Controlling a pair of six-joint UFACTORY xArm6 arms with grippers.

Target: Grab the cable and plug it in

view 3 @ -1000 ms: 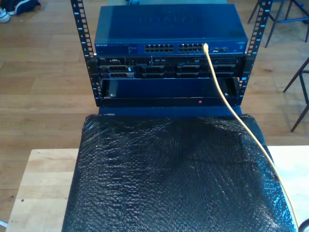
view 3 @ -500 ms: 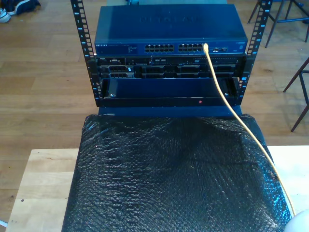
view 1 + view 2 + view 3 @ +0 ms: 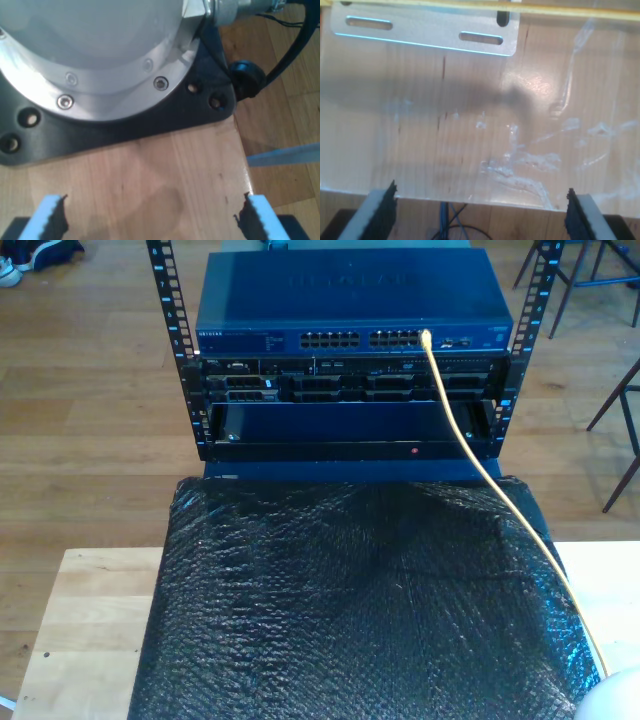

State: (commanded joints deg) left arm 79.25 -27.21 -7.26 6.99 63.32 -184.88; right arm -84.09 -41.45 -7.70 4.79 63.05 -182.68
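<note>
A pale wooden counter (image 3: 85, 620) is carrying a wide sheet of crinkled black bubble wrap (image 3: 350, 610) that is glinting across most of its top. Beyond it a black metal rack (image 3: 180, 350) is holding a flat blue network switch (image 3: 350, 300) with rows of small square ports. The thin yellow cable (image 3: 500, 490) is sitting plugged into a port toward the exterior view's right and trailing down over the wrap. My first gripper (image 3: 150, 220) is hanging over bare wood beside a round silver arm base (image 3: 90, 60), jaws spread wide, holding nothing. My second gripper (image 3: 480, 215) is hovering above glossy wood and a slotted metal plate (image 3: 425, 30), jaws wide and unloaded.
</note>
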